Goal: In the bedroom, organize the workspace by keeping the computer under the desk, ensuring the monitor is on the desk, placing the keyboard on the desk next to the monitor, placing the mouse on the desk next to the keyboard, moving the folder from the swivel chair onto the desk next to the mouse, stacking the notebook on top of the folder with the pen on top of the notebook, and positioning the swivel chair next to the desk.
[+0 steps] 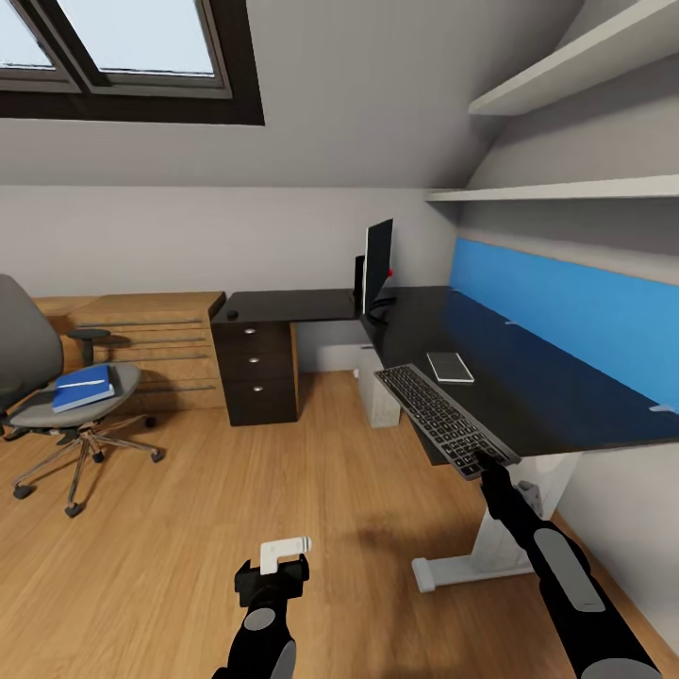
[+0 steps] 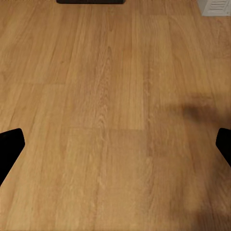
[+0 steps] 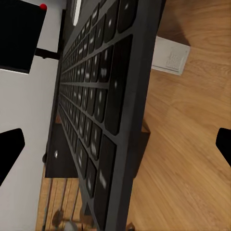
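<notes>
On glossy black desk [image 1: 528,387], keyboard [image 1: 443,418]; oak floor [image 1: 311,490].

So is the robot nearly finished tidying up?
Not nearly. The black flat-screen monitor stands on the glossy black desk. The right gripper is open around the slim dark-keyed keyboard at the desk's edge. The bright blue folder lies on the grey swivel chair, away from the desk.

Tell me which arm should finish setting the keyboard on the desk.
Right. Its gripper is already at the keyboard at the desk edge. The left gripper hangs open over bare floor.
</notes>
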You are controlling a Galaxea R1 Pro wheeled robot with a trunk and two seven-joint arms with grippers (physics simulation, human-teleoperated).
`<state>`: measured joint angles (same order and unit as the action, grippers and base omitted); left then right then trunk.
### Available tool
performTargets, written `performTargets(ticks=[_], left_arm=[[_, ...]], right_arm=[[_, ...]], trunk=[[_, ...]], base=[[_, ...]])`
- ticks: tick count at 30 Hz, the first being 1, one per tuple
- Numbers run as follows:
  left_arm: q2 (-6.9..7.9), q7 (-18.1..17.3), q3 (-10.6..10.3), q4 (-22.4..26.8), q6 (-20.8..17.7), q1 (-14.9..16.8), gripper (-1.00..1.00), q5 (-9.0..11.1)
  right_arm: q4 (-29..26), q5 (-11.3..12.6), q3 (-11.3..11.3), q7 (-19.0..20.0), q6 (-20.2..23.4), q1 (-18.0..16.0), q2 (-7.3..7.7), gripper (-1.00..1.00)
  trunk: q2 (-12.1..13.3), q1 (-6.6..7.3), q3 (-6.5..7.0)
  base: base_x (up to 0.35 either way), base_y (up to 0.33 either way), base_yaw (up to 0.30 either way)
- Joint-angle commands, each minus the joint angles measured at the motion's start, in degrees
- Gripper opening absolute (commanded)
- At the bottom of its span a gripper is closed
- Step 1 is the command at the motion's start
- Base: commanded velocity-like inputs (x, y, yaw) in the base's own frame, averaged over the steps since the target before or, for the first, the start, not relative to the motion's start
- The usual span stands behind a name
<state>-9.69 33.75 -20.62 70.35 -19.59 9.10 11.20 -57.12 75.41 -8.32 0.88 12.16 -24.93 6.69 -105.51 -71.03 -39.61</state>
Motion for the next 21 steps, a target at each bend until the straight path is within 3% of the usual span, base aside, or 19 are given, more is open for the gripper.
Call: performTargets(ticks=[1, 2, 15, 21], left_arm=[[0.02, 0.43, -0.12, 0.06, -0.19, 0.05, 1.00, 0.40], [0.02, 0.43, -0.12, 0.06, -0.19, 0.05, 1.00, 0.40], [0.02, 0.43, -0.12, 0.05, -0.19, 0.05, 1.00, 0.41], [0.02, 0.46, -0.13, 0.07, -0.19, 0.05, 1.00, 0.41]], right_arm=[[-0.01, 0.35, -0.12, 0.09, 0.31, -0.03, -0.01, 1.00], [-0.01, 0.35, -0.12, 0.09, 0.32, -0.03, -0.01, -1.00], [-0.01, 0.35, -0.03, 0.16, 0.41, -0.03, -0.01, -1.00], [-0.11, 0.29, 0.07, 0.22, 0.24, -0.03, -0.01, -1.00]], trunk=[[-0.03, 0.01, -0.06], [-0.03, 0.01, -0.06], [-0.03, 0.01, -0.06], [2.38, 1.32, 1.02]], base=[[0.000, 0.000, 0.000], [0.000, 0.000, 0.000], [0.000, 0.000, 0.000], [0.000, 0.000, 0.000]])
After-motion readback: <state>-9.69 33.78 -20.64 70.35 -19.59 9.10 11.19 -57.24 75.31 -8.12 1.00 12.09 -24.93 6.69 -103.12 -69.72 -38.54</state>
